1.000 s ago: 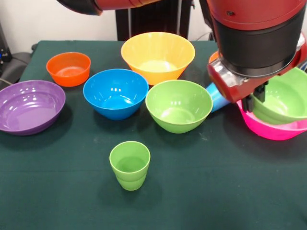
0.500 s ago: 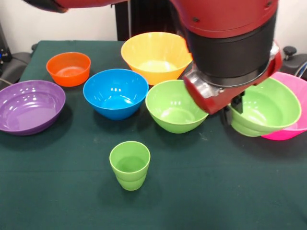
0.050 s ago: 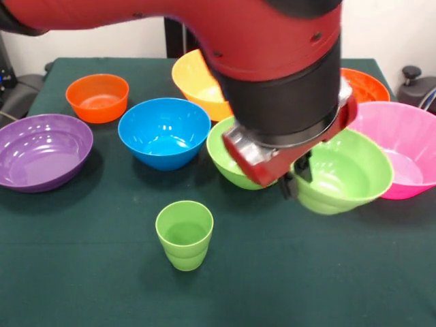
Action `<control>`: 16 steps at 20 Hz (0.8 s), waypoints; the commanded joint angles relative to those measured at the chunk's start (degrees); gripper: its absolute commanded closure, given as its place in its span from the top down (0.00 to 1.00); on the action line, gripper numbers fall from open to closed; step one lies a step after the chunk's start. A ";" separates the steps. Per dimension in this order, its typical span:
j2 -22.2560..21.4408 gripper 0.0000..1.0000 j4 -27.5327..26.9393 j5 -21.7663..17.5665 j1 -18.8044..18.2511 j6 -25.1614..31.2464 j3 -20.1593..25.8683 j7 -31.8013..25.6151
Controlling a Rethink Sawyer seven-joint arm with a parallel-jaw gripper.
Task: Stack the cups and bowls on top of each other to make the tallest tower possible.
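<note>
Front view, items as we count them. Surface: dark green cloth.

Lime green cup: upright, at six o'clock, alone, well apart from the bowls.

Purple bowl: nine o'clock, at the picture's edge. Small orange bowl: ten o'clock. Blue bowl: just left of centre, near the purple one.

Yellow-orange bowl: twelve o'clock, largely hidden by the arm. Green bowl: at centre, partly hidden, beside the blue bowl.

Second green bowl: four o'clock, tilted, clear of the surface; the end effector is clenched on its left rim.

Pink bowl: three o'clock, behind the held bowl. Another orange bowl: two o'clock, behind the pink one.
</note>
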 commanded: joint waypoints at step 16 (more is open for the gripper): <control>5.53 0.00 -9.18 -43.09 -4.67 7.78 34.65 -34.83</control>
